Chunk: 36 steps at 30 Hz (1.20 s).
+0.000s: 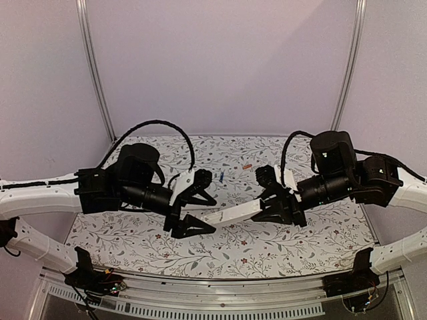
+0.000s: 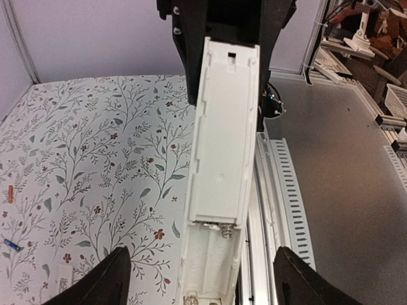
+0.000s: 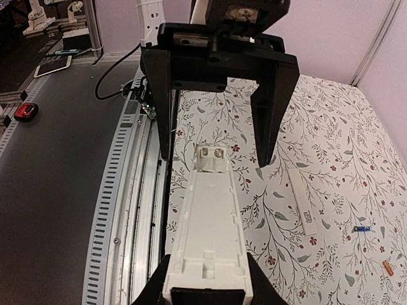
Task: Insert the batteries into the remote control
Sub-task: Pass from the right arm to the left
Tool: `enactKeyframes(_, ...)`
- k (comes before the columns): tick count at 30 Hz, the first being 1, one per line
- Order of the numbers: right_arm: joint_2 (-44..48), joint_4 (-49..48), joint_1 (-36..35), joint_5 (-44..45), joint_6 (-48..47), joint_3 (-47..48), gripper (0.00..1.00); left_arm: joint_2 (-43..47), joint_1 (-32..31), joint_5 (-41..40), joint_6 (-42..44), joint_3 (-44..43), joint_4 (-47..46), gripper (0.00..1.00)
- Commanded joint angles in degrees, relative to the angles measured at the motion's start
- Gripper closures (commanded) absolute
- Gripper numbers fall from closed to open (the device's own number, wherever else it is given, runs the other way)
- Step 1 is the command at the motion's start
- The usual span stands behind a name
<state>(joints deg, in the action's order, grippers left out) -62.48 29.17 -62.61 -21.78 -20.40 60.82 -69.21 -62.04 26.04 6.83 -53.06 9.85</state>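
The remote control [image 1: 237, 212] is a long white bar held off the table, back side up, with its empty battery recess [image 2: 210, 260] at the end nearest the left arm. My right gripper [image 3: 206, 293] is shut on the opposite end. My left gripper [image 2: 203, 283] stands open, one finger [image 2: 108, 279] on each side of the recess end with a gap on both sides. The blue battery [image 1: 220, 177] and the orange-red battery [image 1: 247, 166] lie on the floral cloth behind the arms, also seen as the blue battery [image 3: 361, 229] and the orange-red battery [image 3: 388, 267].
A narrow white strip with a label [image 3: 302, 200] lies flat on the cloth beside the remote. The table's near edge with its slotted metal rail [image 3: 121, 210] runs just under the remote. White frame posts [image 1: 93, 67] stand at the back corners.
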Motion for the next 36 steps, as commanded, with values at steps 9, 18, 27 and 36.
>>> enactKeyframes(9,0.2,-2.78,0.14,-0.42,0.49,0.84,1.0,-3.76,-3.17,-7.31,4.81,-2.32,3.59,0.54)
enactKeyframes(18,2.69,-9.3,3.23,4.27,7.46,-2.57,0.38,-1.9,-2.94,-13.6,1.58,1.53,-4.86,0.86)
enactKeyframes(27,4.59,-19.7,15.86,12.47,35.56,-7.12,0.15,-7.59,-2.98,-35.65,-5.94,-0.05,-16.31,0.92)
enactKeyframes(36,-1.59,-30.82,19.98,5.07,51.5,-8.91,0.16,-14.45,-3.94,-43.71,-9.38,-4.82,-18.22,0.92)
